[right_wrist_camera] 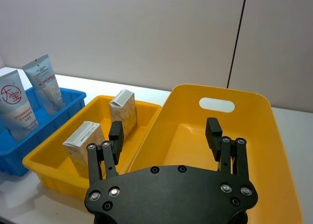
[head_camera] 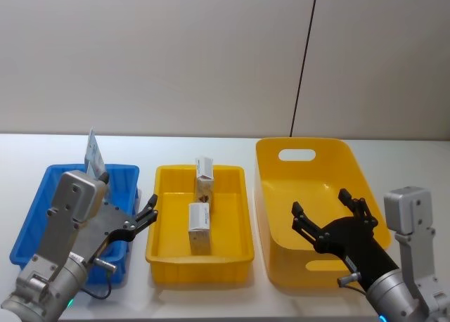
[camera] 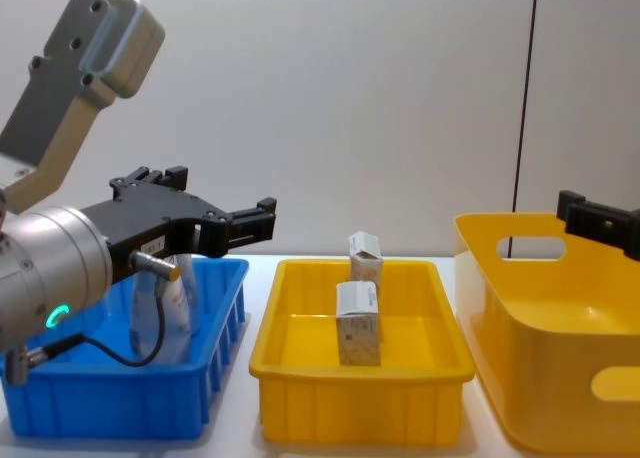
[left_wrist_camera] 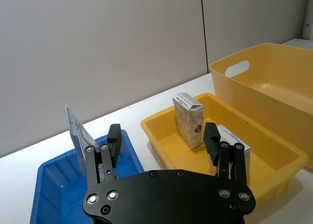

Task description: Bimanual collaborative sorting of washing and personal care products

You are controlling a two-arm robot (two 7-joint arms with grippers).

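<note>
The left gripper (head_camera: 146, 213) hangs over the edge of the blue bin (head_camera: 35, 209). Its fingers are spread wide and hold nothing. The right gripper (head_camera: 321, 204) hangs over the big yellow bin (head_camera: 302, 140). It is wide open too, with nothing in it. Two small cartons (head_camera: 200, 227) stand up in the yellow tray (head_camera: 200, 266) in the middle. A squeeze tube (right_wrist_camera: 45, 82) and a pale pouch (right_wrist_camera: 14, 109) with a red mark lean in the blue bin. If the left gripper goes straight down, a finger could bump the bin wall. A push could tip a carton over. If both arms go for the tray, they could bump.
</note>
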